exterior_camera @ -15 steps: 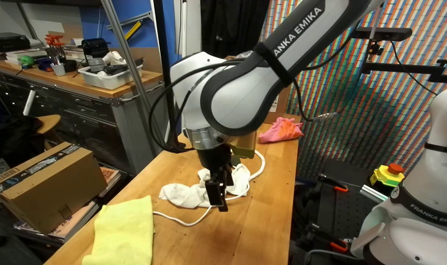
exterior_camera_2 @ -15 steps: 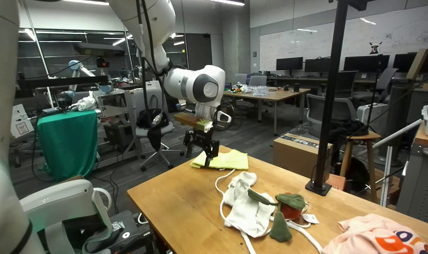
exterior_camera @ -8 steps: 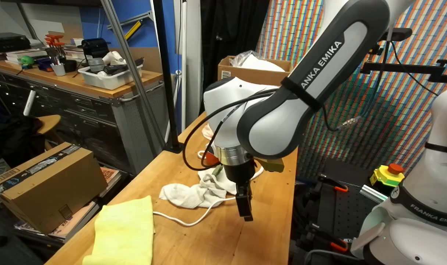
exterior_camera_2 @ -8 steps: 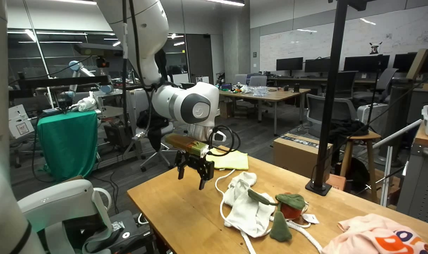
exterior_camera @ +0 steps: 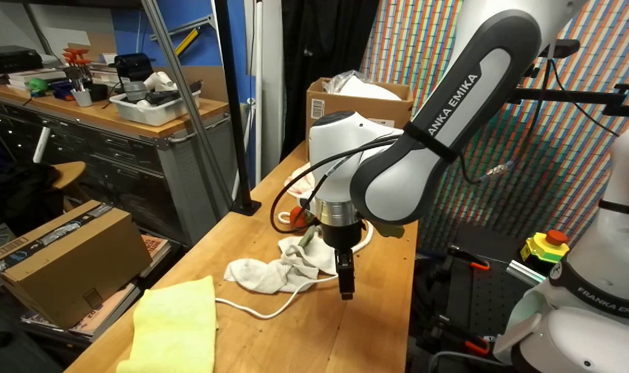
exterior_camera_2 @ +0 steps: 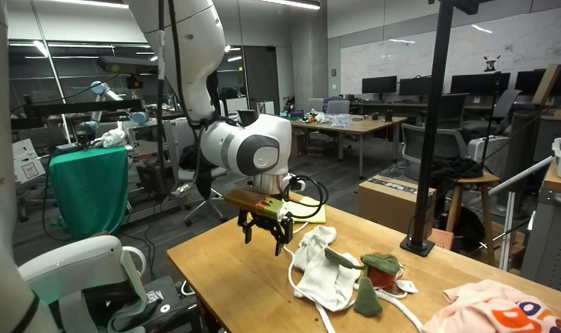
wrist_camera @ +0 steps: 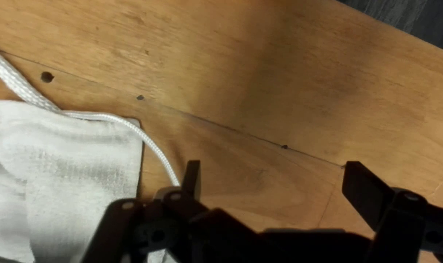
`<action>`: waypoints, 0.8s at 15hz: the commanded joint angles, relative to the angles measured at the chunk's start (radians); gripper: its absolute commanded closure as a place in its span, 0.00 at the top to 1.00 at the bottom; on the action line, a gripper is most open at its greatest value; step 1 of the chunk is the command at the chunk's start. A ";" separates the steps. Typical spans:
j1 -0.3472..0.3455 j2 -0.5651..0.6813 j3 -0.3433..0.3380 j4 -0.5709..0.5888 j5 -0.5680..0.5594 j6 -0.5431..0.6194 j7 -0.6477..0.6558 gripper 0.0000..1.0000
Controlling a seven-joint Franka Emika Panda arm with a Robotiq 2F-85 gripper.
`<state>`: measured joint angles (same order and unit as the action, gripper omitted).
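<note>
My gripper (exterior_camera: 347,296) is open and empty, pointing down above the wooden table; it also shows in an exterior view (exterior_camera_2: 263,246) and in the wrist view (wrist_camera: 270,171), where only bare wood lies between its fingers. Nearest to it is a crumpled white cloth (exterior_camera_2: 324,273) with a white cord (wrist_camera: 152,144), on the table beside the left finger in the wrist view. A green and red plush piece (exterior_camera_2: 382,268) lies against the cloth. A folded yellow cloth (exterior_camera: 174,326) lies at one end of the table.
A pale pink printed cloth (exterior_camera_2: 502,305) lies at the table's other end. A black post (exterior_camera_2: 417,246) stands at the table's side. A cardboard box (exterior_camera: 356,103) stands at the far end, another (exterior_camera: 68,264) beside the table. The table edge (wrist_camera: 400,31) shows in the wrist view.
The gripper has come lower and turned, moving away from the yellow cloth to beside the white cloth. It stays open and empty. The cloths and plush have not moved.
</note>
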<state>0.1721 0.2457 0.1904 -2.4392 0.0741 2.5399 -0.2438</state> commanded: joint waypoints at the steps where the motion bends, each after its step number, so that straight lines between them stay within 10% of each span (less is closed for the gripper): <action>1: -0.029 0.011 -0.002 0.012 -0.027 0.062 -0.025 1.00; 12: -0.040 0.167 -0.002 0.185 -0.060 0.141 0.015 1.00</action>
<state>0.1380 0.3591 0.1792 -2.3190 0.0213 2.6609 -0.2483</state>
